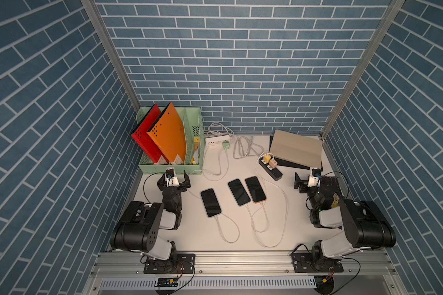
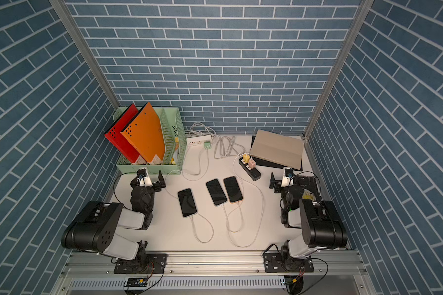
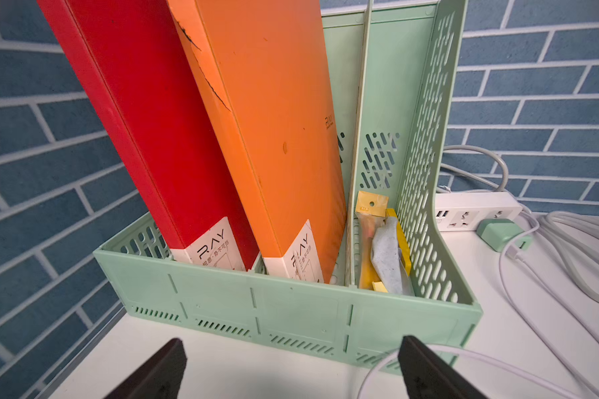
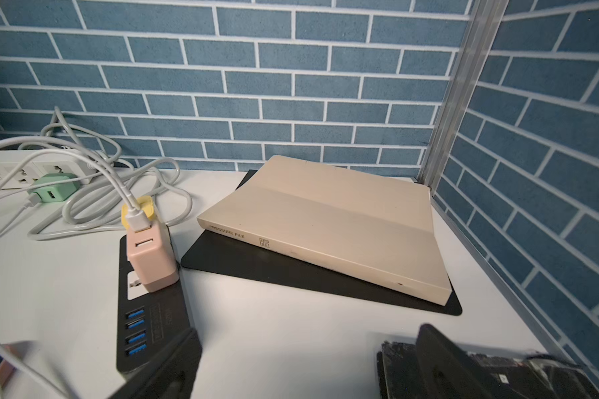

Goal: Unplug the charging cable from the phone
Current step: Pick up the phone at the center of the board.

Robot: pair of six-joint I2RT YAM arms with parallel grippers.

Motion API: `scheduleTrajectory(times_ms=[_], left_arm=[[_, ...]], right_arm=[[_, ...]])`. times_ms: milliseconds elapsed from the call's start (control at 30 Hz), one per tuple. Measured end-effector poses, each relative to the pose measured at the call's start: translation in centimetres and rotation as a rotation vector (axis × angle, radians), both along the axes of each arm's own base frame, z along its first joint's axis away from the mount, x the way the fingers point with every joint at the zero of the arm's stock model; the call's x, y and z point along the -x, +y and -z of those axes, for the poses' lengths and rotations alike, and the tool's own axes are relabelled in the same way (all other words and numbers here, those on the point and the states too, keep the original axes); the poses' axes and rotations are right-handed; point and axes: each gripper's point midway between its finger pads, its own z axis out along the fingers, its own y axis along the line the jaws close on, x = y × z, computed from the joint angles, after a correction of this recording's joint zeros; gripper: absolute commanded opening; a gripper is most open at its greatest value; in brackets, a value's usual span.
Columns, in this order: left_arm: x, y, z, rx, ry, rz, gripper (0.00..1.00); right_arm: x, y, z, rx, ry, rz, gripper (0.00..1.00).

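Three dark-screened phones lie mid-table in both top views: the left phone (image 1: 210, 202), the middle phone (image 1: 238, 192) and an orange-cased phone (image 1: 255, 189). Each has a white charging cable (image 1: 230, 229) plugged into its near end, looping toward the front. My left gripper (image 1: 174, 178) stands open left of the phones, facing the green rack, with a cable (image 3: 464, 355) running past one finger. My right gripper (image 1: 309, 176) is open at the right, nothing between its fingers (image 4: 187, 340). Neither wrist view shows a phone clearly.
A green file rack (image 1: 169, 169) with red and orange folders stands back left. Behind the phones are a white power strip (image 1: 216, 140), a black strip (image 1: 274, 173) with yellow and pink chargers, and coiled cords. A beige file box (image 4: 325, 221) lies back right, and a black packet (image 4: 395, 359) lies below the right gripper.
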Motion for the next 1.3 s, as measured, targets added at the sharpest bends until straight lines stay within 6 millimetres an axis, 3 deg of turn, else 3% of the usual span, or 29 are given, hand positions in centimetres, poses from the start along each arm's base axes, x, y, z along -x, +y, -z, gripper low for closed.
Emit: scheduleTrajectory(times_ms=[1067,1167,1300], left_arm=[[0.0,0.1,0.0,0.001,0.0,0.003,1.0],[0.8,0.4,0.0,0.006,-0.011,-0.016,1.0],[2.2,1.1,-0.6,0.017,-0.039,-0.047,1.0]], right_arm=[[0.2,0.0,-0.1,0.0,-0.003,0.001,1.0],[0.3,0.0,-0.8,0.002,-0.009,-0.001,0.99],[-0.5,0.5,-3.4,0.007,-0.031,-0.014,1.0]])
